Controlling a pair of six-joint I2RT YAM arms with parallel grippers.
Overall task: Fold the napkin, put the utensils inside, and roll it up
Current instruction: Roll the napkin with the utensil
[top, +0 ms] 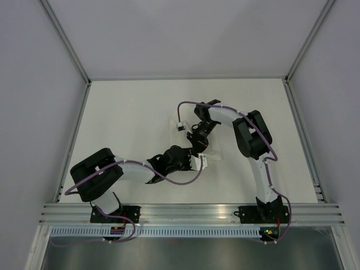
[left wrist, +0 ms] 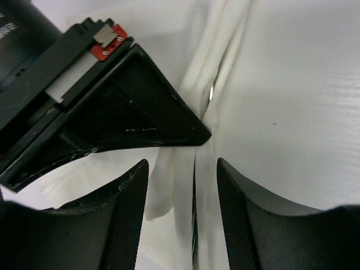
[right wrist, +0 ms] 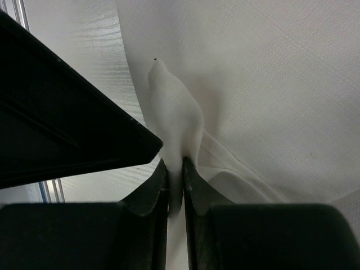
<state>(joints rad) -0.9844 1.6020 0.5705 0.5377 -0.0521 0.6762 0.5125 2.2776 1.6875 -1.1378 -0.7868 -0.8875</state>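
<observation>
Matt woven cloth napkin (right wrist: pixel 270 84); faintly grained table (right wrist: pixel 84 73).

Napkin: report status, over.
Right gripper shut on napkin, pinching a raised fold. Left gripper open, straddling a bunched fold. Right finger close ahead of left's jaws.

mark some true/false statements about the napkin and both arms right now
1. The right gripper has its fingers pinched on a fold of the plain white soft cloth napkin. True.
2. The left gripper has its fingers clamped shut. False: they stand apart, with a ridge of cloth running between them.
3. The two grippers work at opposite edges of the table. False: they meet close together near the middle of the white table.
4. The napkin is bunched into folds rather than lying flat. True.
</observation>
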